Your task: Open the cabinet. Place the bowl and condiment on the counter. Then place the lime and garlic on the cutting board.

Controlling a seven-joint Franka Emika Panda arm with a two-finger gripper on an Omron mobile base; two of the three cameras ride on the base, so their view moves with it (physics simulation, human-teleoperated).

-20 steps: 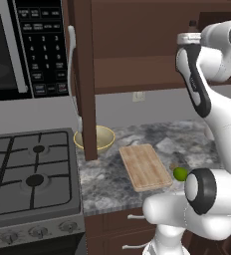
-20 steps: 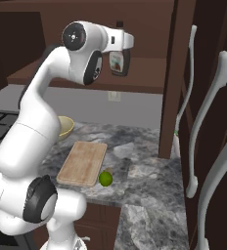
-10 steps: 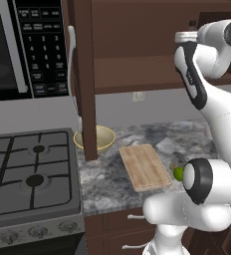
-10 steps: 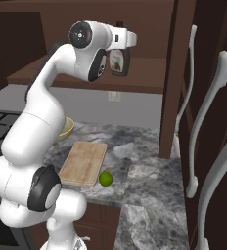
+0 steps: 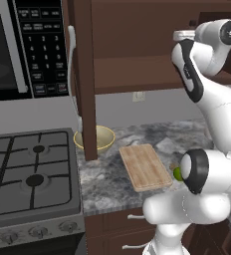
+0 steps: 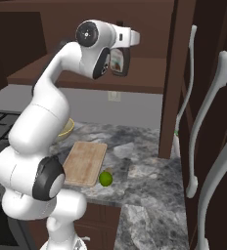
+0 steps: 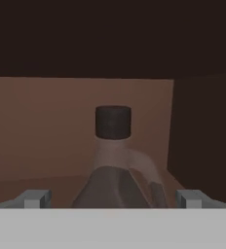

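Hand: raised to the open cabinet's shelf (image 6: 135, 89), seen in the right base view as a white wrist with a dark-edged body (image 6: 119, 61); in the hand view (image 7: 113, 199) the two finger tips (image 7: 36, 199) stand far apart, jaws wide, gripping nothing.
Condiment: bottle (image 7: 116, 168) with a dark cap and a side handle, upright inside the cabinet, straight ahead of the hand and framed between the tips; contact cannot be told.
Cabinet: door (image 5: 85, 74) swung open, standing edge-on over the surface near the stove; dark brown interior, back wall (image 7: 47, 131) behind the bottle.
Bowl: pale yellow bowl (image 5: 103, 138) on the surface at its left end, next to the stove, partly hidden behind the door edge.
Cutting board: light wood board (image 5: 144, 167) flat on the surface, stopping short of its front edge, just right of the bowl.
Lime: green lime (image 6: 105, 178) on the surface near the front edge, just beside the board's right front corner, off the board.
Stove: gas burners (image 5: 30, 169) left of the surface.
Microwave: above the stove, keypad (image 5: 40, 47) facing out.
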